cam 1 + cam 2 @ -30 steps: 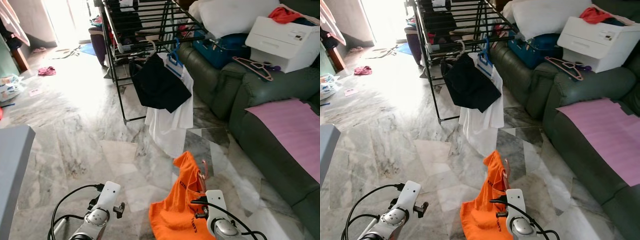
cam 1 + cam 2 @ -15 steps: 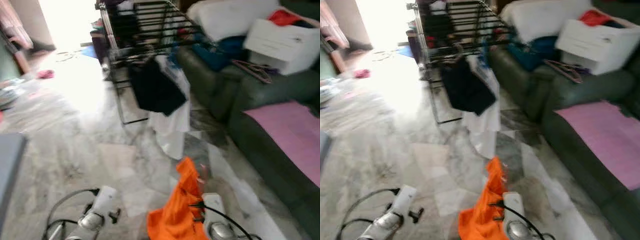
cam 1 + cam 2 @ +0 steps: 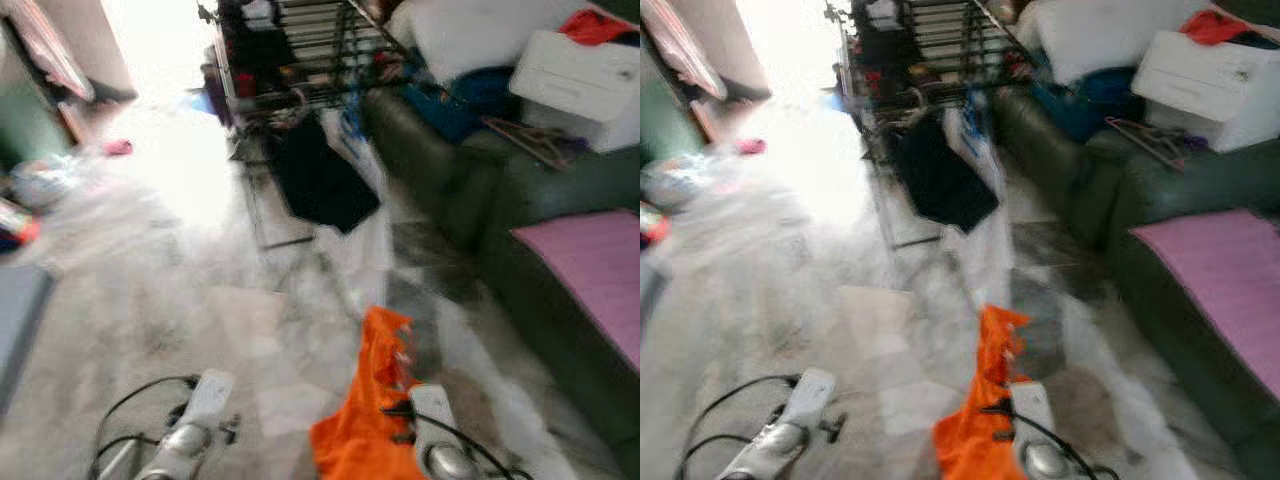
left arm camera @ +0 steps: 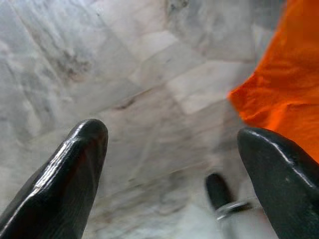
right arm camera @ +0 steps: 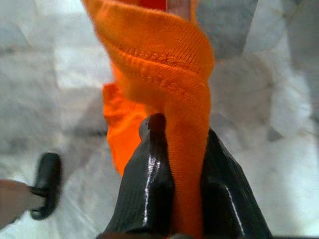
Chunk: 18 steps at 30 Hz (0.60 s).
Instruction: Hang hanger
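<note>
Orange knit fabric, an orange garment (image 5: 169,94), is pinched between the two black fingers (image 5: 149,184) of the right gripper (image 5: 180,142), which is closed on a folded edge of it; in the head views the same garment (image 3: 372,410) hangs in front of the right arm, low and right of centre, above the grey-veined marble floor (image 3: 160,290). A pinkish hanger (image 3: 405,352) peeks out at the top of the garment, though the picture is too blurred to tell how it sits inside the cloth. The left gripper (image 4: 174,149) is held low to the left with its fingers (image 4: 65,174) spread wide and nothing between them, the marble beneath and the orange cloth at the edge of its wrist view. Ahead stands a black drying rack (image 3: 290,50), with a black garment (image 3: 320,180) and a white garment (image 3: 365,240) hanging from its near end, well apart from the orange one. To the right is a dark green sofa (image 3: 470,180) carrying a white pillow (image 3: 470,35), a blue bag (image 3: 455,100), a white box (image 3: 580,85) with something red on top, a spare hanger (image 3: 530,140) lying on the armrest, and a pink sheet (image 3: 590,260) spread over the seat. Small items lie scattered on the floor at far left, too blurred to name.
</note>
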Available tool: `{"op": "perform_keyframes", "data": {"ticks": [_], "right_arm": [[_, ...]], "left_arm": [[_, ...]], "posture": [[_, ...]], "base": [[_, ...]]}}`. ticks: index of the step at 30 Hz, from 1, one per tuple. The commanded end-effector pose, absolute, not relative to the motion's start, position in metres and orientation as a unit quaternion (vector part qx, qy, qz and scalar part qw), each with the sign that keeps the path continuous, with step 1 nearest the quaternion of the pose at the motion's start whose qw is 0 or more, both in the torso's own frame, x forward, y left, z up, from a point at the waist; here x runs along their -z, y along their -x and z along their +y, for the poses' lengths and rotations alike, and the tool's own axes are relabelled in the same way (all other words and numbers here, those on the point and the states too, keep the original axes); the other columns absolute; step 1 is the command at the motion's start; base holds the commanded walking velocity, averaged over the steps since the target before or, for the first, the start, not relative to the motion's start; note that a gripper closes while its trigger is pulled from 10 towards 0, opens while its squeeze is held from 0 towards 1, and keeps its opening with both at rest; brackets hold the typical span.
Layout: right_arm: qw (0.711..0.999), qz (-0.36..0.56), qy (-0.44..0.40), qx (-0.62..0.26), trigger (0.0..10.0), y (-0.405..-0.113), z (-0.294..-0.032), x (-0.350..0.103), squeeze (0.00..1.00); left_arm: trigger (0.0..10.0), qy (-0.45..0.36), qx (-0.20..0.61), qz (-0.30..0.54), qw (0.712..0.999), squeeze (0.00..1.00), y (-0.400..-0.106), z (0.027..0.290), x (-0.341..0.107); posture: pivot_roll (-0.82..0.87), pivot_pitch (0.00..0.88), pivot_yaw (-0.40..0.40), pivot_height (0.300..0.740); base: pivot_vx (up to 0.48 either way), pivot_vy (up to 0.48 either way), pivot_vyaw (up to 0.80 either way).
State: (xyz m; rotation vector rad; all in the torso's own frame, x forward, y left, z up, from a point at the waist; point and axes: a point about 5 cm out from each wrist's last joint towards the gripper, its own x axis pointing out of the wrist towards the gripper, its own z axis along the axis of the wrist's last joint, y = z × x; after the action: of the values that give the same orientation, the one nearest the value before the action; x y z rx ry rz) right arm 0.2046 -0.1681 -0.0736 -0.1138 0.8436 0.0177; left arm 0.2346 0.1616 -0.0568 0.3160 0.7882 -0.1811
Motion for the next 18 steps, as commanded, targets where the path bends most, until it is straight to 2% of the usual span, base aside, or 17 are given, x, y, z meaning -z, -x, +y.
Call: {"op": "perform_keyframes", "data": {"ticks": [1,8,12,18], "right_arm": [[0.919,0.392,0.048,-0.023,10.0,-0.214,-0.157,0.068,0.0],[0.922,0.382,0.045,-0.029,10.0,-0.218,-0.152,0.066,0.0],[0.929,0.367,0.045,-0.019,10.0,-0.225,-0.156,0.061,0.0],[0.951,0.304,0.044,0.011,10.0,-0.259,-0.168,0.036,0.0]], "left_arm": [[10.0,-0.171,0.072,0.391,0.901,0.0,-0.231,0.178,0.058],[10.0,-0.175,0.07,0.387,0.903,0.0,-0.235,0.18,0.055],[10.0,-0.172,0.053,0.382,0.906,0.0,-0.237,0.185,0.053],[10.0,-0.157,0.038,0.369,0.915,0.0,-0.246,0.186,0.047]], "posture": [[-0.03,0.016,0.029,0.74],[-0.02,0.019,0.027,0.74],[-0.02,0.02,0.029,0.74],[-0.01,0.02,0.027,0.74]], "base": [[0.0,0.0,0.79],[0.0,0.0,0.66],[0.0,0.0,0.0],[0.0,0.0,0.0]]}}
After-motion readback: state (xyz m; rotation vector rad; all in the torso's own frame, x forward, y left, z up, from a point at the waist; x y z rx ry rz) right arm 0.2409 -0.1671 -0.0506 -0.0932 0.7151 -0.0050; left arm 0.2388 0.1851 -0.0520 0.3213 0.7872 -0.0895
